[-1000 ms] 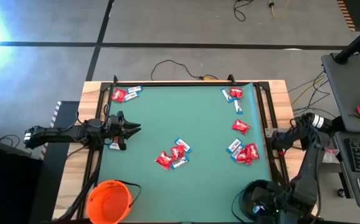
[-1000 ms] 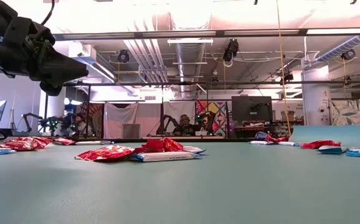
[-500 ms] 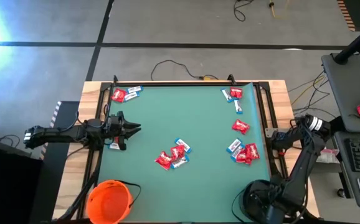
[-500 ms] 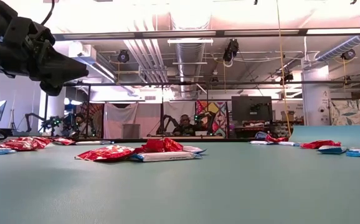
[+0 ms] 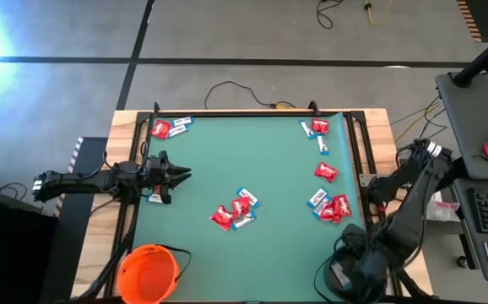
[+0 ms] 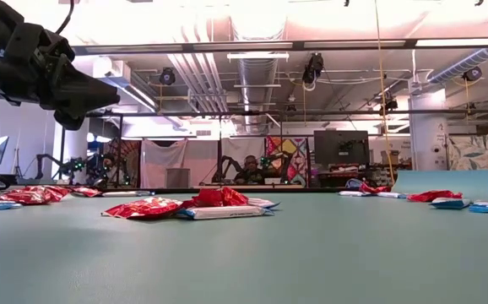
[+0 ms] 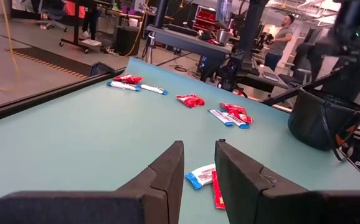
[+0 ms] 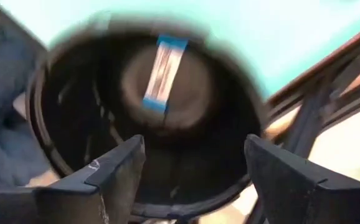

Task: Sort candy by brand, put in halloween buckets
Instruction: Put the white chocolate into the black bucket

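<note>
Candy wrappers [image 5: 235, 210], red and blue-and-white, lie scattered on the green table [image 5: 269, 160]. Right gripper [image 8: 192, 162], fingers spread, hangs over the black bucket [image 8: 93, 124], a blue-and-white candy [image 8: 161, 73] inside. Left gripper [image 5: 179, 175], fingers nearly together and empty, hovers near the left edge. Orange bucket [image 5: 149, 273] sits at the near-left corner.

No text, brand name, number or sign can be read anywhere in these views. The candy [image 5: 234, 211] wrappers on the tabletop [image 5: 261, 165] show only red or blue-and-white colour blocks, and whatever print they carry is too small and blurred to make out, even in the left wrist view and the low view. The blue-and-white piece [image 8: 162, 73] seen inside the black bucket [image 8: 61, 124] is smeared, with no legible lettering. The orange bucket [image 5: 147, 272] shows no readable marking. The screens and posters in the room behind the tabletop are too far off to read.
</note>
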`<state>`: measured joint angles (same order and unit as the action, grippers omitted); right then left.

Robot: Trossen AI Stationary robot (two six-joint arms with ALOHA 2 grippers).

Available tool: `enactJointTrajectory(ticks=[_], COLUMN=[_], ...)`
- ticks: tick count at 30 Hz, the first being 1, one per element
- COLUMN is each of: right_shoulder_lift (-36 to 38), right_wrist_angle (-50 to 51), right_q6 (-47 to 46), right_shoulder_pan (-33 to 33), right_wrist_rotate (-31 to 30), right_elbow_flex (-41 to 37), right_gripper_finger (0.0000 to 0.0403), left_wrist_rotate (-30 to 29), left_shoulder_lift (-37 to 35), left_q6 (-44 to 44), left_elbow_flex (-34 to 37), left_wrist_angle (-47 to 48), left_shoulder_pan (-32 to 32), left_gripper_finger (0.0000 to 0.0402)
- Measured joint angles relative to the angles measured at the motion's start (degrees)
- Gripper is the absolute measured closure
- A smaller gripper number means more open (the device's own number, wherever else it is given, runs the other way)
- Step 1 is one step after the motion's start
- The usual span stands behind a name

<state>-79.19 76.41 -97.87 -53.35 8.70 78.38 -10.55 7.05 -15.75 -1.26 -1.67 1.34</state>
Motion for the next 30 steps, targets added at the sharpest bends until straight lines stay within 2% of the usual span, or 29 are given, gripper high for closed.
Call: enactJointTrajectory(ticks=[2,5,7,13,17,24,30], right_shoulder_lift=[1.8,3.8,5.1,7.5,7.5,5.3,0.0], right_wrist_angle=[2.3,4.4,6.2,6.7,1.7,-20.5,-23.4], right_q6=[0.4,-0.7,-5.0,-11.3,-13.1,-12.4,-13.4], right_shoulder_pan=[1.7,4.8,7.9,19.7,27.4,35.7,40.0], right_wrist_rotate=[-4.4,-14.1,-20.1,-27.8,-27.0,-25.7,-23.2], right_elbow_flex=[-0.3,-0.9,-2.0,-8.0,-14.4,-28.0,-33.3], right_gripper_finger=[0.0135,0.0135,0.0136,0.0141,0.0147,0.0152,0.0157], left_wrist_rotate=[0.0,0.0,0.0,0.0,0.0,0.0,0.0], left_shoulder_lift=[0.0,0.0,0.0,0.0,0.0,0.0,0.0], left_q6=[0.0,0.0,0.0,0.0,0.0,0.0,0.0], left_elbow_flex=[0.0,0.0,0.0,0.0,0.0,0.0,0.0], left_wrist_angle=[0.0,0.0,0.0,0.0,0.0,0.0,0.0], left_shoulder_pan=[0.0,0.0,0.0,0.0,0.0,0.0,0.0], left_gripper_finger=[0.0326,0.0326,0.0326,0.0326,0.0326,0.0326,0.0326])
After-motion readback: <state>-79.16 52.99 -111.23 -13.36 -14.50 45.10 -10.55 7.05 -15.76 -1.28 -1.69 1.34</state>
